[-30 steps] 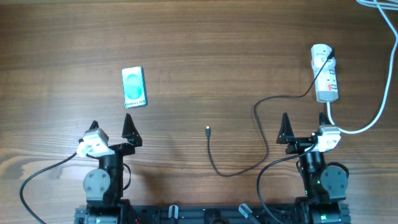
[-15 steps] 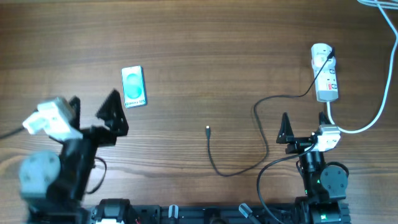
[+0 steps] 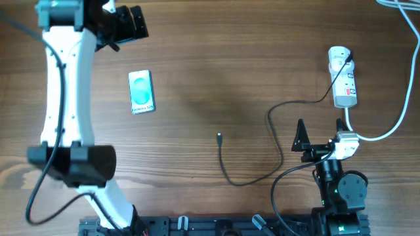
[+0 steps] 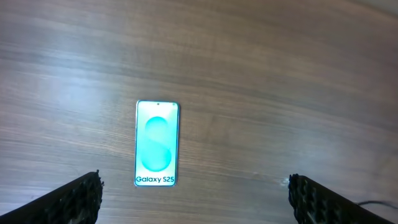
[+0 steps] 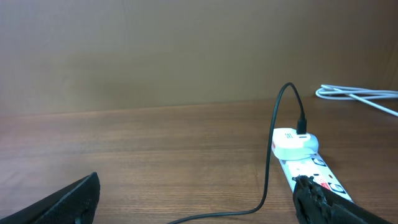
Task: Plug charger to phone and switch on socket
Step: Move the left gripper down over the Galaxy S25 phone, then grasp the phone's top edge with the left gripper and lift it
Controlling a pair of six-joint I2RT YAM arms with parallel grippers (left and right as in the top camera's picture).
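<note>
1. The wood table (image 3: 216,46) holds everything.
2. The left gripper (image 4: 194,183) hangs high at 11 o'clock on the table. Its fingers are wide apart and hold nothing. It looks down at the phone.
3. The right gripper (image 5: 198,183) waits low at 3 o'clock. Its fingers are wide apart too, and empty.
4. The socket (image 3: 343,78) lies at 2 o'clock. Its red and dark marks are too small to read.
5. The phone (image 3: 142,92) lies flat at 10 o'clock. Dark words on it say "Galaxy S25". It is loose, so I think a push from the plug could slide it away.
6. The charger (image 3: 279,154) runs from the socket in big loops. A loop lies close to the right gripper and could catch on it.
7. Its plug tip (image 3: 219,137) lies near the middle, well apart from the phone. It is tiny, so it could slip out of the fingers.
</note>
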